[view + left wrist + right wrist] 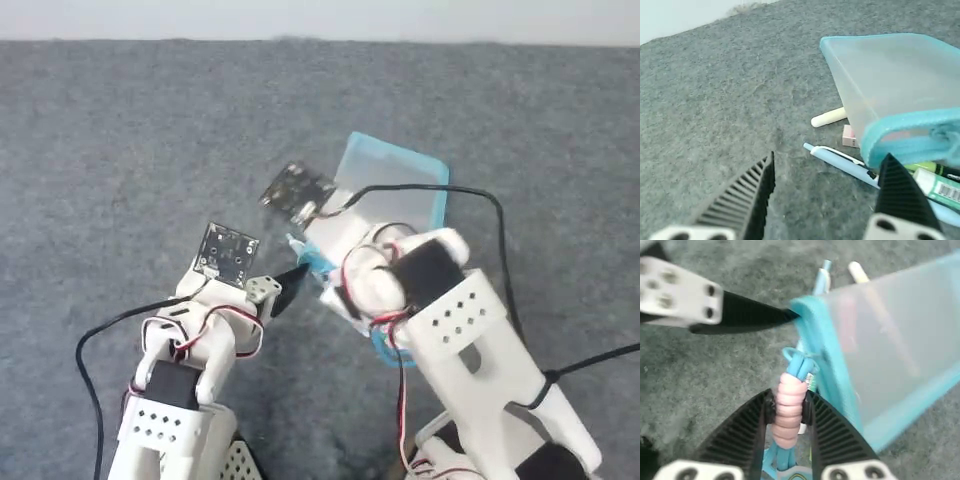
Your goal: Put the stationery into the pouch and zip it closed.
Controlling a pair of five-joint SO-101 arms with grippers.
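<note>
I'm pinching the pink ribbed zipper pull point(789, 415) in my right gripper point(788, 402). The translucent blue-edged pouch point(392, 182), mid-frame, is lying up-right of it. My left gripper point(830, 159) is gaping wide beside its corner.

1. Saw a grey felt-like mat point(150, 130) covering the table, side to side in the high view.
2. Looked fibrous up close: short fuzzy nap, mottled in lighter and darker grey.
3. Ended at a straight far edge against a pale, plain wall point(300, 18), with slightly ragged fuzz along that line.
4. Showed the same from the left wrist camera: grey nap, pale wall in one far corner, small tuft of fibres at the boundary.
5. Came through as soft grey backdrop from the right wrist camera.
6. Was lit evenly and softly, with faint diffuse shadows on the mat.
7. Couldn't tell the light source or the wall material.
</note>
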